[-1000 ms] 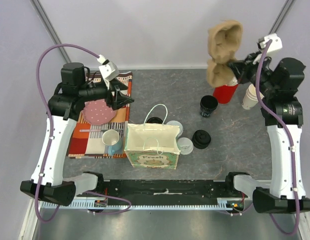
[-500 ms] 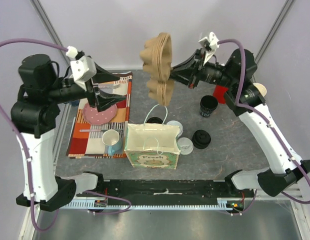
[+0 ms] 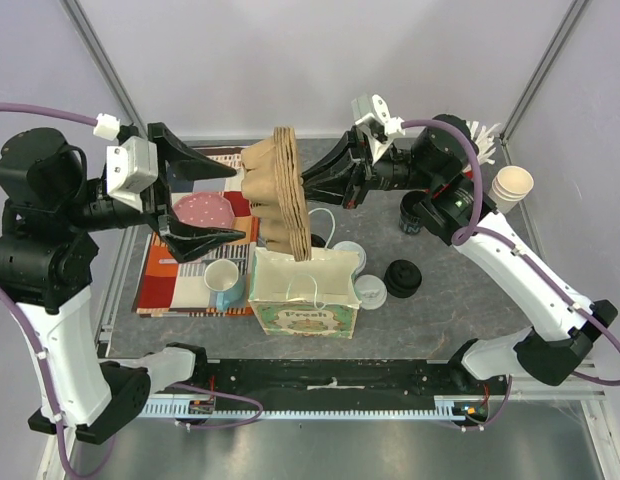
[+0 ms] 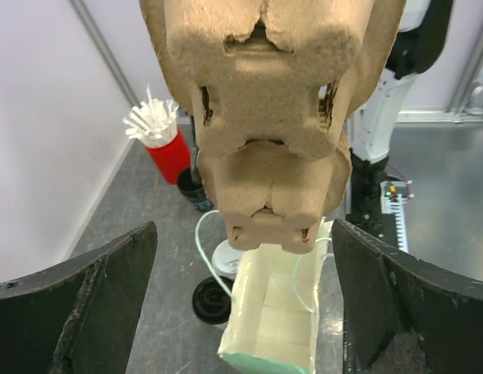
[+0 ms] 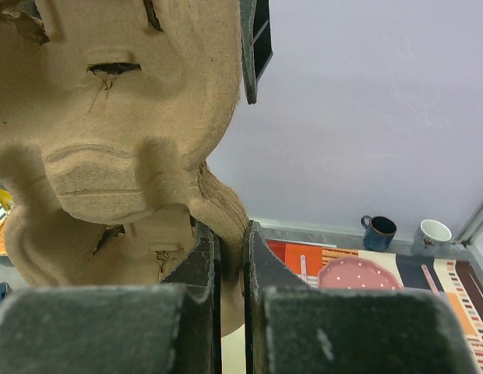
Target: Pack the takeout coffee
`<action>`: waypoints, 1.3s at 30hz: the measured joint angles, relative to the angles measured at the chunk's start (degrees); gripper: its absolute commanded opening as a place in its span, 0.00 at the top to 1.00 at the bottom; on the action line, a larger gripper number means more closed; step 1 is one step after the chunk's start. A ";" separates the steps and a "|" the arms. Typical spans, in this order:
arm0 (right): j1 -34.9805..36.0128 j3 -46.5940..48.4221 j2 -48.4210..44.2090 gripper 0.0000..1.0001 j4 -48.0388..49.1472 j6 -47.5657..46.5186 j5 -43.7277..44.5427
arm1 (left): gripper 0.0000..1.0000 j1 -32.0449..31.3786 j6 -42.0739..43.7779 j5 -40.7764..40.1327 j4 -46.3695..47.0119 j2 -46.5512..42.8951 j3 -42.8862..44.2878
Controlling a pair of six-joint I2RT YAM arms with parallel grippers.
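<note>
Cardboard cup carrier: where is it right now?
Top view, centre: the cup carrier hangs over the open paper bag, pinched by the right gripper, with the left gripper open wide just to its left.

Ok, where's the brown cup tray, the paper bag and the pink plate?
brown cup tray (image 3: 280,195), top view, its middle
paper bag (image 3: 303,318), top view, printed front wall
pink plate (image 3: 202,210), top view, dotted face

The fingers (image 5: 201,269) of the right gripper (image 5: 230,238) were pinched on a thin edge of the brown pulp cup carrier (image 5: 109,117), which filled the upper left. Beyond them, at the bench's (image 5: 308,232) far edge by the pale wall, stood a dark blue mug (image 5: 379,231) and a white mug (image 5: 434,234). Nearer lay a pink dotted plate (image 5: 358,274) on a patterned mat (image 5: 428,284).
</note>
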 measured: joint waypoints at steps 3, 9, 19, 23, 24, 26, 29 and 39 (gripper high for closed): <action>0.72 0.00 0.39 1.00 0.87 -0.07 -0.11 | 0.00 0.00 -3.37 2.58 1.81 0.22 -0.07; 2.69 -0.20 0.81 1.00 1.03 -1.20 0.57 | 0.00 0.00 -16.90 5.49 11.67 0.31 -1.57; 4.94 -0.15 2.62 1.00 3.37 -1.20 2.23 | 0.00 0.00 -29.81 7.37 23.02 0.42 -2.75; 5.27 0.50 4.83 1.00 3.21 -1.20 3.26 | 0.00 0.00 -31.26 8.39 24.83 0.28 -3.17; 5.38 0.79 5.44 1.00 3.17 -1.18 3.61 | 0.00 0.00 -31.52 8.39 25.16 0.28 -3.32; 5.68 1.33 6.43 1.00 3.17 -1.20 3.85 | 0.00 0.00 -32.37 8.31 26.12 0.24 -3.93; 6.56 2.95 7.85 1.00 2.82 -1.22 4.22 | 0.00 0.02 -33.24 7.74 27.74 0.15 -5.01; 8.39 6.97 9.31 1.00 0.00 -2.99 5.60 | 0.63 0.17 -33.42 5.42 31.01 -1.33 -6.36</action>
